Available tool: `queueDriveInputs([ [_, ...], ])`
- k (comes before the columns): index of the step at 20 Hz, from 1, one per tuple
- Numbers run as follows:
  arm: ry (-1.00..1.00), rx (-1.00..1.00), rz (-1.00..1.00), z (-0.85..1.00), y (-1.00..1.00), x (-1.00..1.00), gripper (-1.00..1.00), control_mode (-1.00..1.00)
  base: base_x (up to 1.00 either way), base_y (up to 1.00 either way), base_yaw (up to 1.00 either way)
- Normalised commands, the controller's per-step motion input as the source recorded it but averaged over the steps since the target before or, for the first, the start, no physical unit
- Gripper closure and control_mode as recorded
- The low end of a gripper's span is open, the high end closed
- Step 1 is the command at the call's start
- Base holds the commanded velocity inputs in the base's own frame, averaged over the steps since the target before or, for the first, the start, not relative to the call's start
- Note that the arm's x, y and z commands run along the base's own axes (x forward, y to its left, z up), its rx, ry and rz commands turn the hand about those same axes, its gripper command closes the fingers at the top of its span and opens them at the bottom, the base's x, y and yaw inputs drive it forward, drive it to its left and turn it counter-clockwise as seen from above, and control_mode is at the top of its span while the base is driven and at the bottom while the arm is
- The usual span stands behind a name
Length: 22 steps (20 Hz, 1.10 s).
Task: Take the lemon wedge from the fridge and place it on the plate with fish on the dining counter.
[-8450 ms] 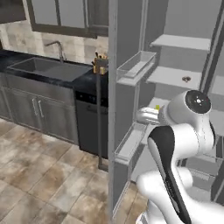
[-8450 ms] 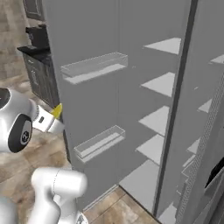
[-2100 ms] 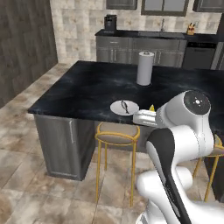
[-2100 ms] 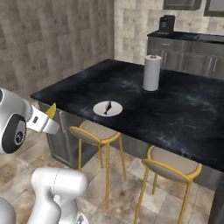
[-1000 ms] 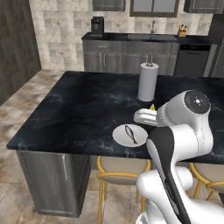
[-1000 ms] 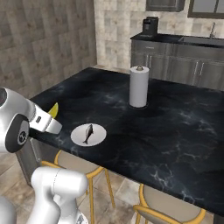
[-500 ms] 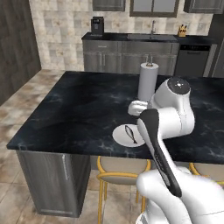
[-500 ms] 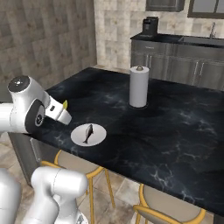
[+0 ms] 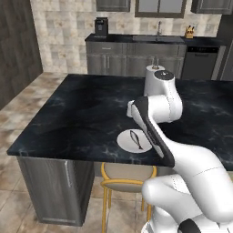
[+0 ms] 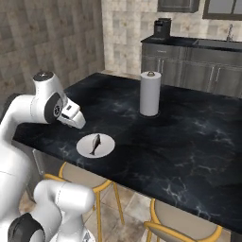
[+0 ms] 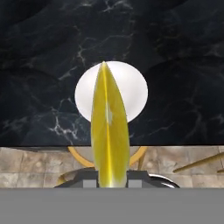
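From the left, the white arm leans over the black white-veined marble worktop, above the small off-white round plate with its dark fish. From the right, the hand hangs above that plate's far-left edge. Through the hand camera, the bright yellow lemon wedge sits clamped between the fingertips over the plate; fetching looks done, lowering and release remain.

plate with fish on dining counter | paper towel roll behind
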Motion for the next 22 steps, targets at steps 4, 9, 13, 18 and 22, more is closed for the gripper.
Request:
queueDriveInputs([
  [4, 0.01, -0.08, 0.05, -0.99, 0.00, 0.14, 1.00, -1.00, 0.00, 0.00, 0.00],
  [9, 0.00, -0.01, 0.07, -0.76, 0.00, 0.30, 1.00, -1.00, 0.00, 0.00, 0.00],
  [13, 0.00, 0.00, 0.04, -0.40, 0.00, 0.79, 1.00, -1.00, 0.00, 0.00, 0.00],
  [18, 0.09, 0.00, 0.03, -0.25, 0.11, 1.00, 1.00, -1.00, 0.00, 0.00, 0.00],
  [22, 0.15, 0.00, 0.01, -0.11, 0.26, 1.00, 1.00, -1.00, 0.00, 0.00, 0.00],
])
